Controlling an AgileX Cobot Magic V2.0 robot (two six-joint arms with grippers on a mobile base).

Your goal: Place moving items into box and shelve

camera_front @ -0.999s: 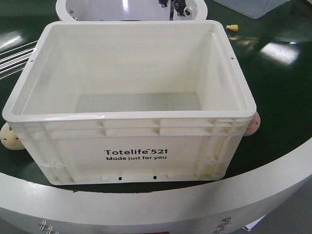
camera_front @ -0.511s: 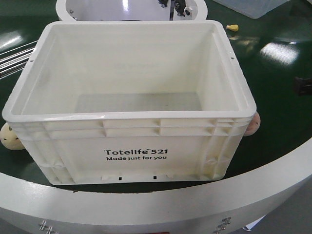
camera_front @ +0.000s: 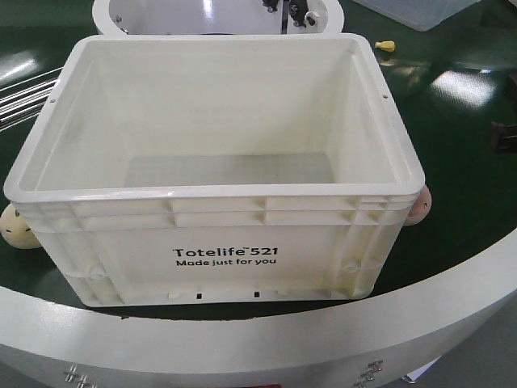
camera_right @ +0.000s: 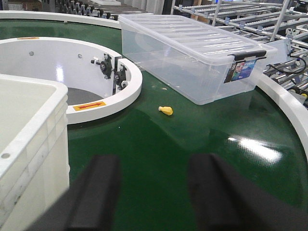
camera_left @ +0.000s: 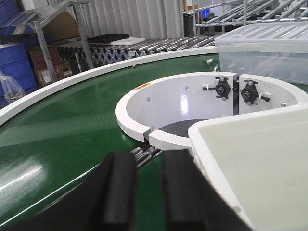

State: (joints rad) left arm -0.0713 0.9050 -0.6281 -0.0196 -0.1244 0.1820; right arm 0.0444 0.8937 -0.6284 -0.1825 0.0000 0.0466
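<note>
box [camera_front: 121, 242]: white ribbed tote, black "Totelife 521" print, mid green belt [camera_front: 460, 162] | right end effector [camera_right: 154, 192]: blurred, cut off, fingers wide apart, holding nothing | left end effector [camera_left: 149, 192]: blurred, narrow gap, holding nothing | pale yellow lump [camera_front: 16, 228]: box's 8 o'clock, half hidden by corner | pinkish lump [camera_front: 418, 204]: 4 o'clock, mostly hidden

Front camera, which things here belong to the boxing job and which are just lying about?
Job:
box
tan lump, at its left corner
pink lump, at its right corner

Lying about:
yellow peg
clear bin
</note>
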